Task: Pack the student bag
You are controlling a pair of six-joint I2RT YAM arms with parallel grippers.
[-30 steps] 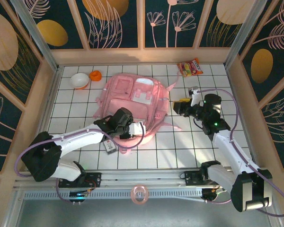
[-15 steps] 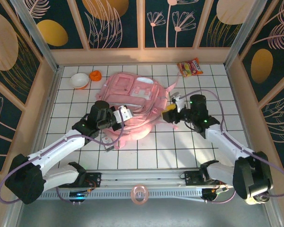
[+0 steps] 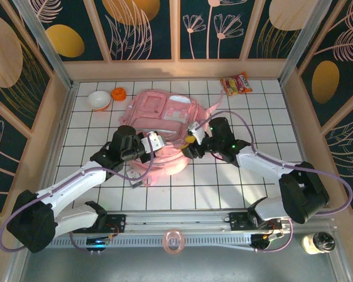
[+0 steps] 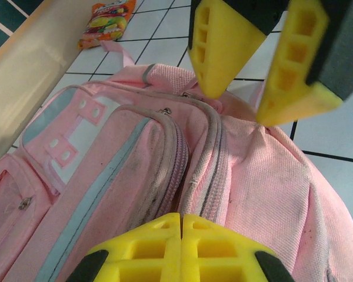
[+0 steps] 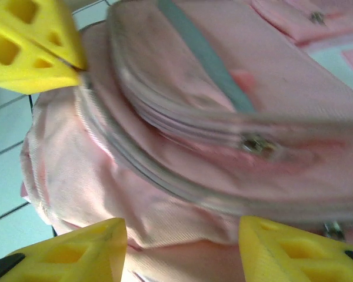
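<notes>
Looking down on a white tiled table (image 3: 253,176) boxed in by pale wooden rails and dark floral panels. Finding the student bag (image 3: 165,114) lying flat just toward 12 o'clock of centre, with a white bowl (image 3: 99,100) and an orange item (image 3: 119,93) at 10 o'clock and a snack packet (image 3: 236,84) at 1 o'clock. Catching, from the left wrist, grey zip lines and scuffed pale-pink weave. Pressing the left gripper (image 4: 181,235) fingers together at the bag's 6 o'clock edge; holding the right gripper (image 5: 182,232) fingers apart at its 5 o'clock corner
</notes>
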